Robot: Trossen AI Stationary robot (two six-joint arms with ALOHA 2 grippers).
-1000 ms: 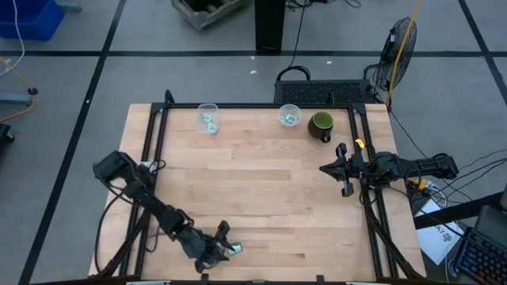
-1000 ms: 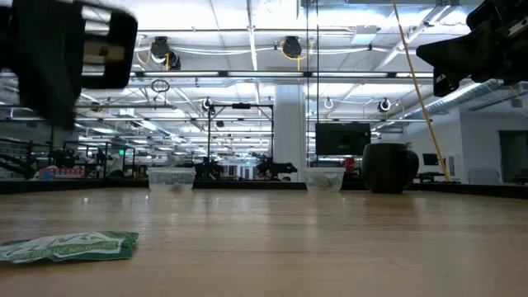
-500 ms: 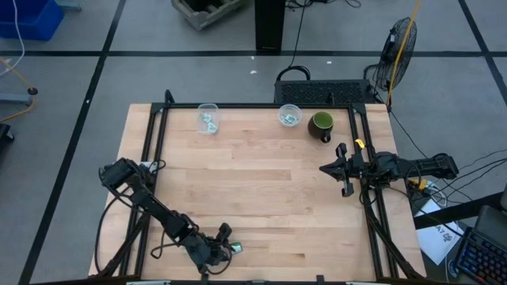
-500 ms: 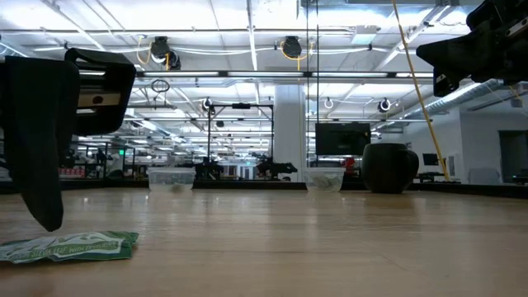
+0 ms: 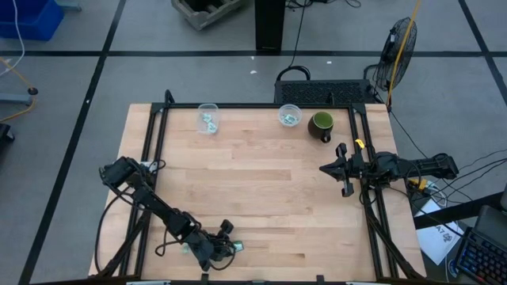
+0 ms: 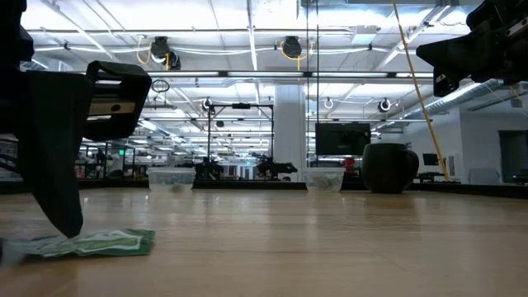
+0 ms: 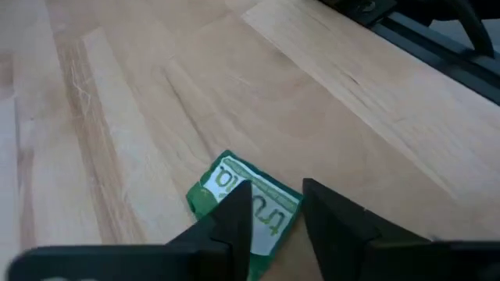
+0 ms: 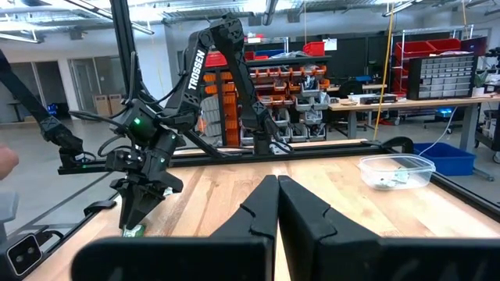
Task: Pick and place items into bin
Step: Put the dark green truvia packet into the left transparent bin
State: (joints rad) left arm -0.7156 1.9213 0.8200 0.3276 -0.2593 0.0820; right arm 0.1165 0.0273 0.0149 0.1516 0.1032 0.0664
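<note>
Left wrist view: green and white flat packet [image 7: 242, 204] lying on pale wood-plank table [image 7: 328, 117], printed letters "tru" readable, remainder covered by the two dark matte fingers [image 7: 234, 222]. Left gripper [image 7: 275, 218] set down over the packet, jaws partly open, one finger on each side of the packet's near end; firm hold not discernible. Packet edges crinkled, near end cut off by the fingers.

High view: same packet [image 5: 235, 248] close to the table's near edge, left of centre, with left gripper [image 5: 226, 247] directly on it. Two clear plastic containers along the far edge, one [image 5: 207, 118] toward the far-left corner and one [image 5: 290, 115] near the middle, each holding small pale green packets too tiny to count. Dark green mug [image 5: 322, 125] beside the second container. Right gripper [image 5: 333, 168] held near the table's right edge, fingers pressed together, nothing between them.

Low view: packet [image 6: 99, 243] flat on the wood, pale printing on it blurred and unreadable; left arm's dark finger [image 6: 54, 165] touching down on its end. Containers and mug small at the far edge.

Right wrist view: white lettering "TROSSEN" [image 8: 194, 69] reads along the left arm's upper link; own fingers [image 8: 262, 211] closed flush; one clear container [image 8: 393, 171] by the table's edge.
</note>
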